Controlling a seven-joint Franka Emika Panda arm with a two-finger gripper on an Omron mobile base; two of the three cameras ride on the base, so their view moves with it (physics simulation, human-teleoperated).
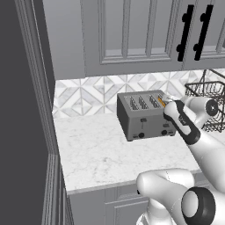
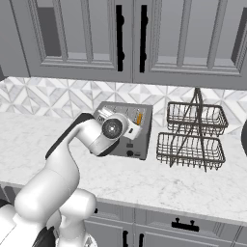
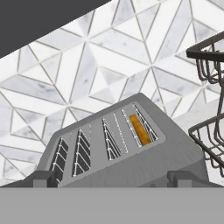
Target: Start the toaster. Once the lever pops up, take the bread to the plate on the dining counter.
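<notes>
The dark grey toaster (image 1: 140, 116) (image 2: 143, 141) (image 3: 131, 162) stands on the white counter against the tiled wall. The bread (image 1: 161, 102) (image 2: 139, 117) (image 3: 140, 129) sits in its rightmost slot, with just the golden-orange crust showing. My gripper (image 1: 166, 104) (image 3: 113, 179) hovers in front of and above the middle of the toaster. It is open with nothing between its fingers (image 3: 43, 177). The plate and the dining counter are out of view.
A dark two-tier wire basket (image 1: 206, 101) (image 2: 193, 135) (image 3: 210, 109) stands just right of the toaster. Grey wall cabinets (image 2: 130, 38) hang overhead. A tall dark panel (image 1: 22, 110) bounds the counter (image 1: 101, 154) on the left.
</notes>
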